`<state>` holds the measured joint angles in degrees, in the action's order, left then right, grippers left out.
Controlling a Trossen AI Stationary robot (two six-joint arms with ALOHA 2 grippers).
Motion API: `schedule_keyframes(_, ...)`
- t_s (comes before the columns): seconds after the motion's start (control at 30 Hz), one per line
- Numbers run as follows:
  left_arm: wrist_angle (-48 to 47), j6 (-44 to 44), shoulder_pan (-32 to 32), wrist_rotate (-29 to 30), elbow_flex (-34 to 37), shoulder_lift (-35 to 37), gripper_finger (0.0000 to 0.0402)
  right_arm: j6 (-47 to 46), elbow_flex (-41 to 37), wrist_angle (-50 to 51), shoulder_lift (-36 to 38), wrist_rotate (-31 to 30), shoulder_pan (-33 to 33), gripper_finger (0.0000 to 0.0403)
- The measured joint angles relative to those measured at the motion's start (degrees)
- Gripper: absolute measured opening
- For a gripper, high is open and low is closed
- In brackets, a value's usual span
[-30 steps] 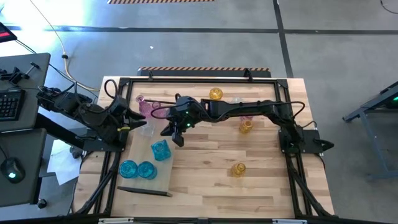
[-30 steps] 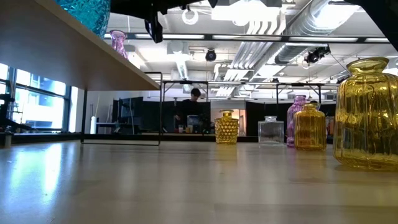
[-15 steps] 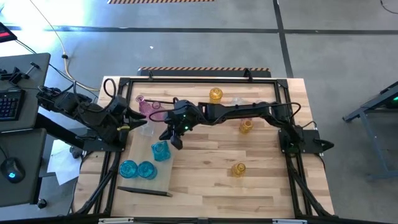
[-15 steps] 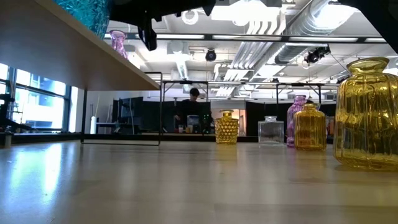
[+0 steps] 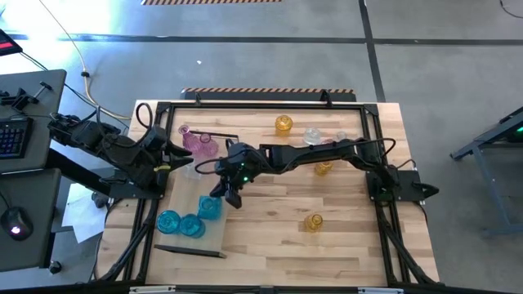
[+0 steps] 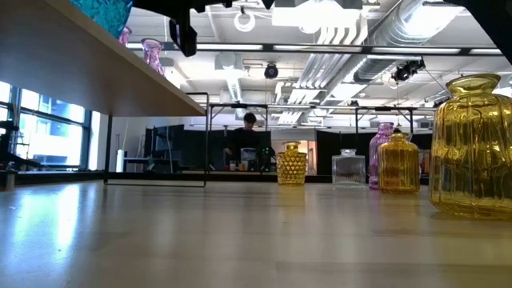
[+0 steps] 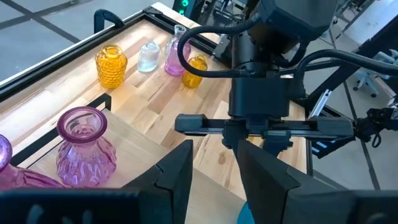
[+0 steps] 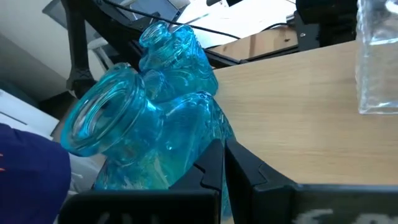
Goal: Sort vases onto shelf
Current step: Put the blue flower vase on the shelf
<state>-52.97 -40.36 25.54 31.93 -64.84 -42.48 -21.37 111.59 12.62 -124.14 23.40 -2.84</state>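
We're reaching the right claw (image 5: 227, 194), fingers pressed together, across the shelf (image 5: 214, 231) beside a square teal vase (image 5: 209, 207), two round teal vases (image 5: 180, 222) nearby. Left claw (image 5: 178, 162), part spread w/ nothing held, is waiting by the pink vases (image 5: 198, 142); amber vases (image 5: 314, 221) are sitting on the worktop (image 5: 343, 237).
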Motion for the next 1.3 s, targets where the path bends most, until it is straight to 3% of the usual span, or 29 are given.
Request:
schedule_keyframes(0.67,0.2,-0.1,0.0,0.0,0.0,0.0,0.0119,-2.6,0.1,0.4,0.0,-1.0,-2.6,0.0)
schedule_keyframes(1.0,0.2,-0.1,0.0,0.0,0.0,0.0,0.0119,-5.9,0.1,-0.2,0.0,-4.3,-4.3,0.0)
schedule_keyframes(1.3,0.2,0.0,0.0,0.4,0.0,0.0,0.0119,-12.2,0.1,1.1,0.0,-19.7,-4.9,0.0)
